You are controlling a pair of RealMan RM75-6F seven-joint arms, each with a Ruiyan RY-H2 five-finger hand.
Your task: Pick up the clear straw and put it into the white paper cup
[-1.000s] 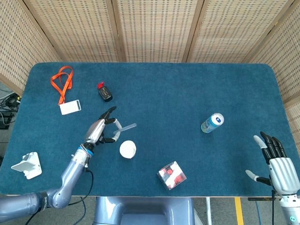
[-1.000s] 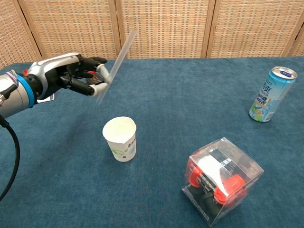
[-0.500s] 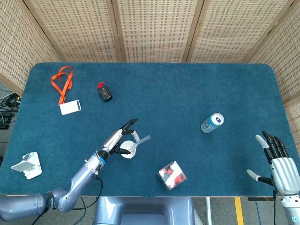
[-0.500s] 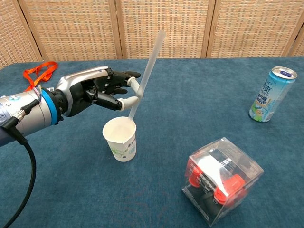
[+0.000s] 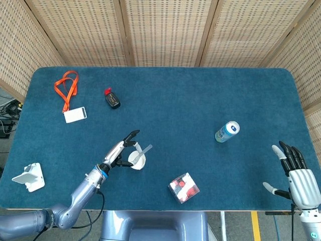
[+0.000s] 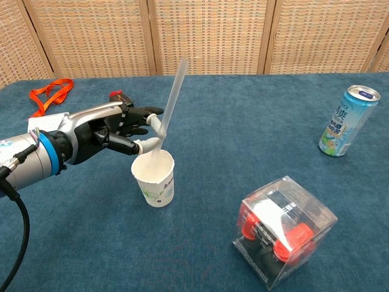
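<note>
The white paper cup [image 5: 136,159] [image 6: 155,182] stands upright near the table's front edge, left of centre. The clear straw [image 5: 145,149] [image 6: 173,97] leans nearly upright, its lower end inside the cup's mouth and its top tilted to the right. My left hand [image 5: 119,150] [image 6: 109,131] reaches in from the left just above the cup's rim and pinches the straw low down between thumb and a finger. My right hand [image 5: 295,173] hovers at the front right corner with its fingers spread and nothing in it; only the head view shows it.
A drink can [image 5: 227,131] [image 6: 346,121] stands at the right. A clear box with red parts [image 5: 183,188] [image 6: 282,234] sits right of the cup. An orange lanyard with a badge [image 5: 67,90], a black and red device [image 5: 112,98] and a white stand [image 5: 30,176] lie at the left.
My left hand carried the straw from the left over to the cup, kept it nearly upright and lowered its end into the cup. The right hand stayed put.
</note>
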